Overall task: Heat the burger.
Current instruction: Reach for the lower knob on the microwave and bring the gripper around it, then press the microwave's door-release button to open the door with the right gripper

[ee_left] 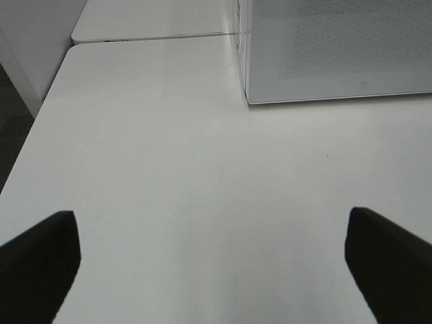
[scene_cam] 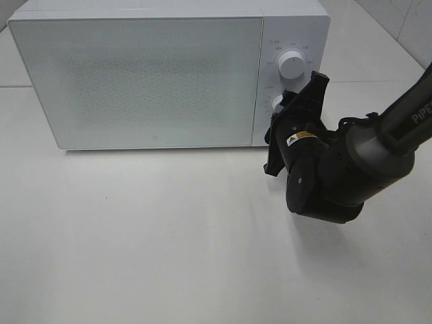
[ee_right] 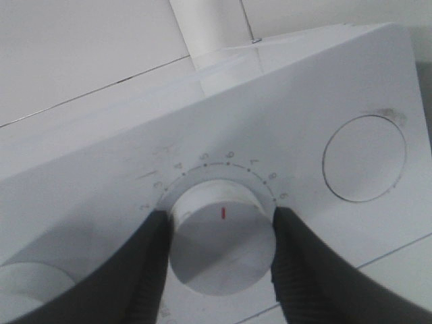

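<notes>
At microwave [scene_cam: 135, 74] lower dial [ee_right: 219, 253]: right gripper [ee_right: 221, 226] jaws clasp its rim.
Off microwave's front corner: left gripper [ee_left: 214, 270] jaws spread wide above table [ee_left: 189, 169].

The right arm [scene_cam: 398, 121] is a black tube with white lettering [scene_cam: 420, 108] that begins "PiPE", and it joins a bulbous, glossy black wrist housing [scene_cam: 337, 179]. At the housing's end nearest the microwave [scene_cam: 135, 81] is a small yellow-and-white label [scene_cam: 300, 140]. Its jaws are dark grey, rounded and matte. The left arm's jaws are black, blunt wedges.
</notes>
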Controlling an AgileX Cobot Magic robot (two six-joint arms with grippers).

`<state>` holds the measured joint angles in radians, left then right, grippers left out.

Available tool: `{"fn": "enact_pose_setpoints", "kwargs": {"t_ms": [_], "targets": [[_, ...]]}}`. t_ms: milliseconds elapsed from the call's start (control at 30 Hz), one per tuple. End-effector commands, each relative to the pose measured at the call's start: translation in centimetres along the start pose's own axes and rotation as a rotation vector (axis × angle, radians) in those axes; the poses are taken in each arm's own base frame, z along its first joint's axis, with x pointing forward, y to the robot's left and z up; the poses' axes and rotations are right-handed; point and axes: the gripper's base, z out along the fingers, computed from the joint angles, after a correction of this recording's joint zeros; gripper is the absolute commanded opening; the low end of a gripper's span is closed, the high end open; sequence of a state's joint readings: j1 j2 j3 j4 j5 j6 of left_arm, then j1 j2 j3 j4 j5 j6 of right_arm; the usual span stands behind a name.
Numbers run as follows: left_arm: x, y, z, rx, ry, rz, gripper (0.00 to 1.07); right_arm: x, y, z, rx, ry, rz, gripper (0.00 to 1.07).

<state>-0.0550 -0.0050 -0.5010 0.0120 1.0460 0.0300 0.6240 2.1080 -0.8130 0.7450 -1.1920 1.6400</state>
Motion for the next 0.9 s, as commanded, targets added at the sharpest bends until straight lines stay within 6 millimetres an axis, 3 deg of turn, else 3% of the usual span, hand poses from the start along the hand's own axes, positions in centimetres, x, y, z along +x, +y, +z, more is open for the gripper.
{"fn": "enact_pose_setpoints", "kwargs": {"t_ms": [33, 167, 267, 333, 467, 567, 600, 700, 767, 900], "targets": [[0.2, 0.0, -0.2, -0.002, -0.028, -0.003, 1.0, 2.6, 1.9, 0.6, -0.127, 0.174, -0.086, 0.13], [0.2, 0.0, -0.2, -0.002, -0.028, -0.003, 1.0, 2.3, 1.9, 0.6, -0.131, 0.14, -0.076, 0.18], [0.2, 0.0, -0.2, -0.002, -0.028, -0.003, 1.0, 1.9, 2.0, 0.7, -0.134, 0.096, -0.089, 0.25], [0.2, 0.0, -0.2, -0.002, -0.028, -0.003, 1.0, 1.1, 2.0, 0.7, -0.132, 0.012, -0.12, 0.38], [0.2, 0.0, -0.2, -0.002, -0.028, -0.003, 1.0, 0.9, 2.1, 0.7, -0.132, -0.016, -0.134, 0.44], [0.2, 0.0, -0.2, -0.002, -0.028, -0.003, 1.0, 1.0, 2.1, 0.7, -0.129, -0.008, -0.146, 0.52], [0.2, 0.0, -0.2, -0.002, -0.028, -0.003, 1.0, 1.0, 1.9, 0.5, -0.124, 0.001, -0.168, 0.6], [0.2, 0.0, -0.2, -0.002, -0.028, -0.003, 1.0, 0.9, 1.9, 0.4, -0.119, 0.001, -0.179, 0.63], [0.2, 0.0, -0.2, -0.002, -0.028, -0.003, 1.0, 0.3, 1.7, -0.6, -0.075, 0.019, -0.251, 0.75], [0.2, 0.0, -0.2, -0.002, -0.028, -0.002, 1.0, 0.0, 1.6, -1.5, -0.008, 0.052, -0.331, 0.78]]}}
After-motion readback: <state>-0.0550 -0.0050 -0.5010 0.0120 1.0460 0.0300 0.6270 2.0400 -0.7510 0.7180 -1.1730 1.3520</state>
